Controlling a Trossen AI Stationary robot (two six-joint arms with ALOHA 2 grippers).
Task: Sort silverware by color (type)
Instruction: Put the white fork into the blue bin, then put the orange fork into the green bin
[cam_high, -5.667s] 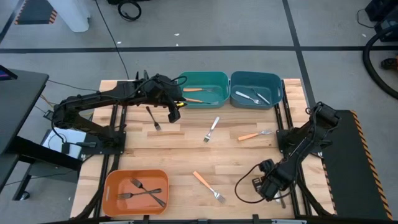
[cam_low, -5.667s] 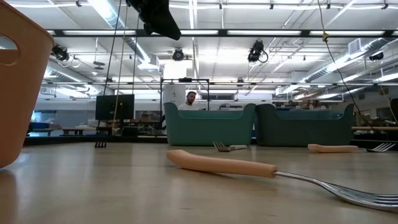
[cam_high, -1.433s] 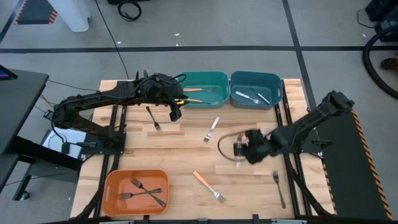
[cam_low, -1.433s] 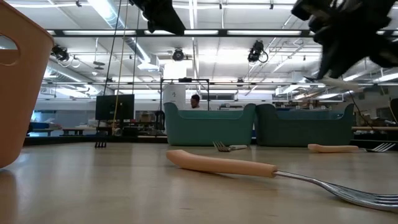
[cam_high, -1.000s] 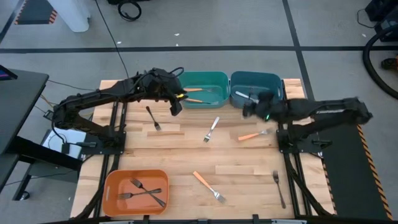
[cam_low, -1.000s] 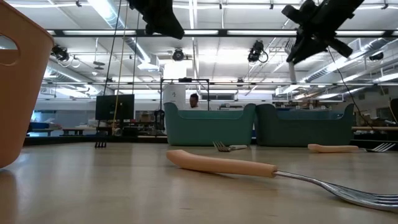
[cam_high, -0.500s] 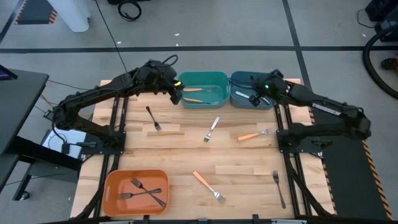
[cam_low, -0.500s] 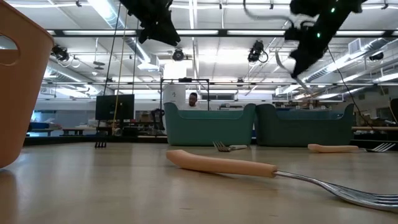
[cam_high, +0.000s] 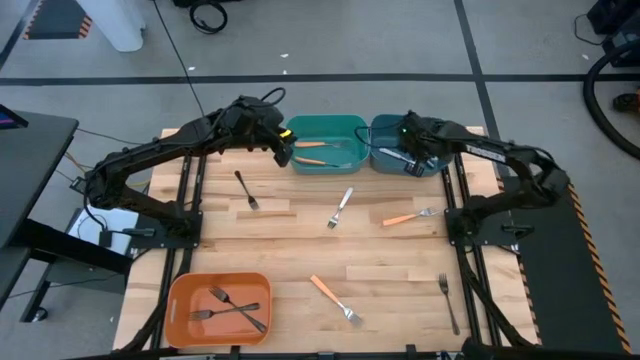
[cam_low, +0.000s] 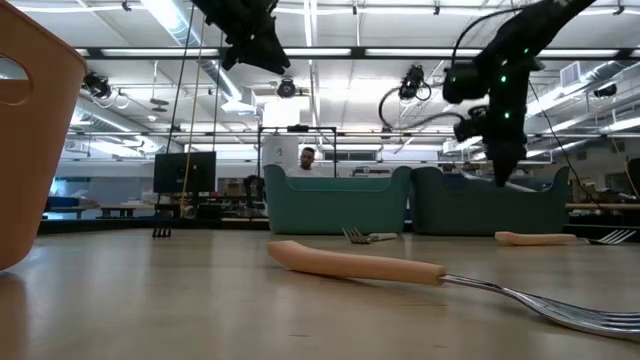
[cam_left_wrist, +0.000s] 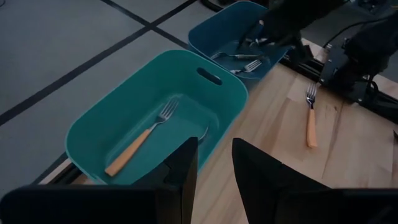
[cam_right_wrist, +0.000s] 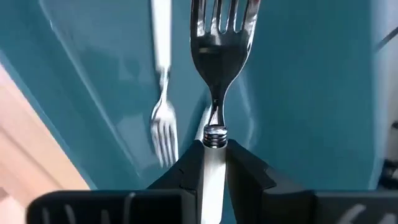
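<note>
My right gripper (cam_high: 412, 160) is above the blue bin (cam_high: 440, 128) at the table's far edge, shut on a shiny silver fork (cam_right_wrist: 219, 56). Other silver forks (cam_right_wrist: 163, 118) lie on that bin's floor. My left gripper (cam_high: 283, 152) hovers, open and holding nothing, at the left rim of the teal bin (cam_high: 325, 122), where an orange-handled fork (cam_left_wrist: 140, 142) lies. On the table lie a black fork (cam_high: 246, 188), a silver fork (cam_high: 341, 207), two orange-handled forks (cam_high: 410, 216) (cam_high: 334, 299) and another black fork (cam_high: 447, 302). My right gripper pinches the silver fork's handle just behind the neck (cam_right_wrist: 215, 138) between its two fingers (cam_right_wrist: 191, 167). The handle runs back along the fingers. They come from above, slanting down into the blue bin. The tines (cam_right_wrist: 224, 18) point ahead at the bin's floor, and the fork is lifted clear of the table.
An orange bin (cam_high: 180, 300) with black forks (cam_high: 230, 305) sits at the near left corner. The teal and blue bins stand side by side at the far edge. Bare wood lies between the scattered forks. A person (cam_low: 308, 157) shows far behind the bins.
My right gripper has carried the silver fork toward the far edge, over the blue bin, then tipped to point down and sunk toward the bin. My left gripper has shifted a little toward the far edge, beside the teal bin. The forks on the table have stayed put.
</note>
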